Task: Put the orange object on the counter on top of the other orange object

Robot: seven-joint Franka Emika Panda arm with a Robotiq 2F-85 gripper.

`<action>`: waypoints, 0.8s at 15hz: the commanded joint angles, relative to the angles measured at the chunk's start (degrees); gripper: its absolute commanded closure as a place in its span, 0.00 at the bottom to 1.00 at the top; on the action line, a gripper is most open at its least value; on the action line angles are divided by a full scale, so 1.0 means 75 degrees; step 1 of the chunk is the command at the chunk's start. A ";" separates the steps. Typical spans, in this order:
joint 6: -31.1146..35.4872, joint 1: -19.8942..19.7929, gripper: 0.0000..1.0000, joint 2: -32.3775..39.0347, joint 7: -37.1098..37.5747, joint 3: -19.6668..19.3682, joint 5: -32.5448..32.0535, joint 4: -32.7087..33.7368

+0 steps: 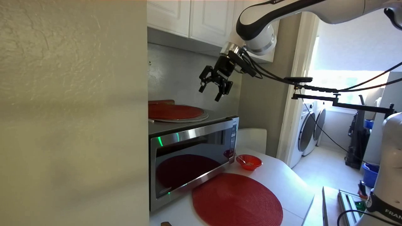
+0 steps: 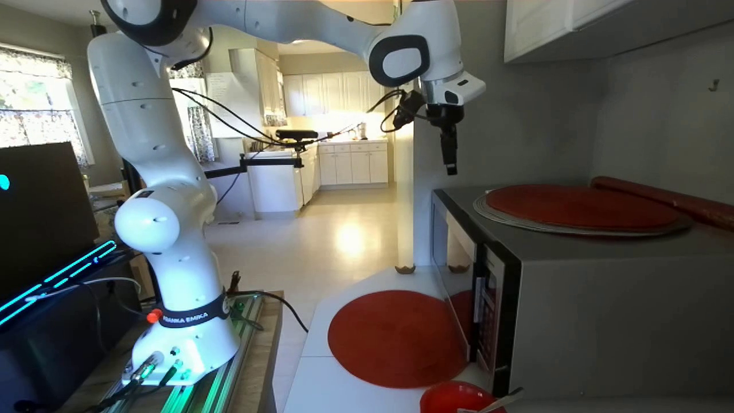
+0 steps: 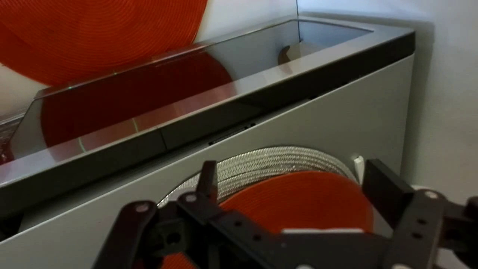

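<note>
The orange object, a flat round red-orange mat (image 1: 237, 201) (image 2: 398, 338), lies on the white counter (image 1: 281, 177) (image 2: 315, 381) in front of the oven. It shows at the top left of the wrist view (image 3: 101, 33). The other orange object, a like round mat (image 1: 174, 112) (image 2: 579, 205), lies on pale grey woven round mats on top of the oven. It also shows between and behind the fingers in the wrist view (image 3: 298, 201). My gripper (image 1: 209, 95) (image 2: 452, 171) (image 3: 291, 172) is open and empty, in the air above the oven, apart from both mats.
The steel-fronted oven (image 1: 194, 157) (image 2: 619, 327) (image 3: 317, 116) stands on the counter. A small red bowl (image 1: 249, 164) (image 2: 456, 398) with a utensil sits beside it. A long red thing (image 2: 659, 198) lies behind the upper mat. White cabinets (image 1: 212, 22) (image 2: 545, 28) hang above.
</note>
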 commanded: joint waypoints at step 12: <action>0.0897 -0.0575 0.00 0.0766 0.0454 -0.0383 -0.1479 0.0539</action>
